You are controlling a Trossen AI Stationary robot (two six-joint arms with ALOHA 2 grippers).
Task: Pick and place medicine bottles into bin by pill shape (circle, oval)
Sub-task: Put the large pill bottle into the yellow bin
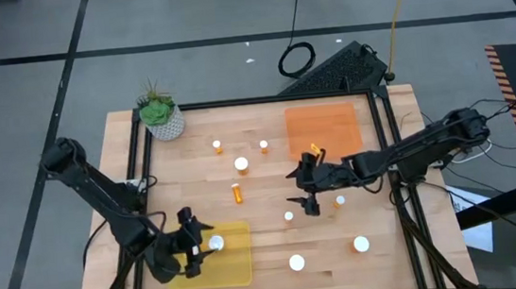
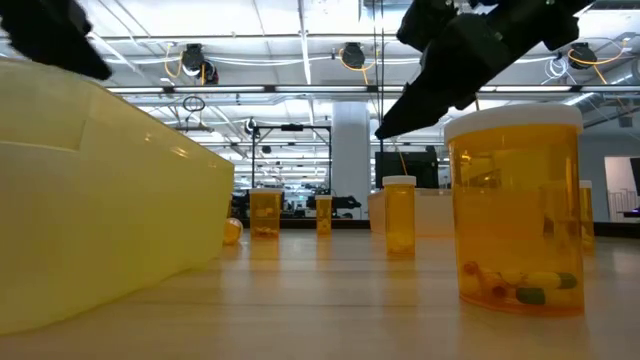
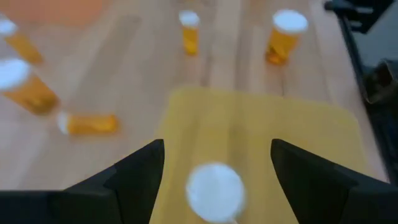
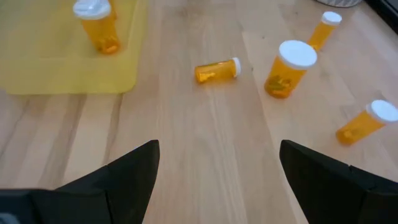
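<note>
One bottle with a white cap stands in the yellow tray at about seven o'clock on the table in the high view, just under the left gripper hovering over the tray. The orange tray, at one o'clock, seems to be empty, though that is hard to make out. Some seven bottles are left on bare wood, one lying on its side near the centre. The right gripper hangs over the middle with nothing in it. A potted plant sits at eleven o'clock.

From table height, a wide-capped bottle shows capsule-like pills; the farther ones are too small to read. The yellow tray's wall hides what is inside.

The left wrist view shows its two fingers spread wide above a white cap, blurred, over the yellow tray.

The right wrist view shows wide-set fingers holding nothing, above bare wood, with the fallen bottle ahead.

By this judgement, sorting is early: most bottles remain.
</note>
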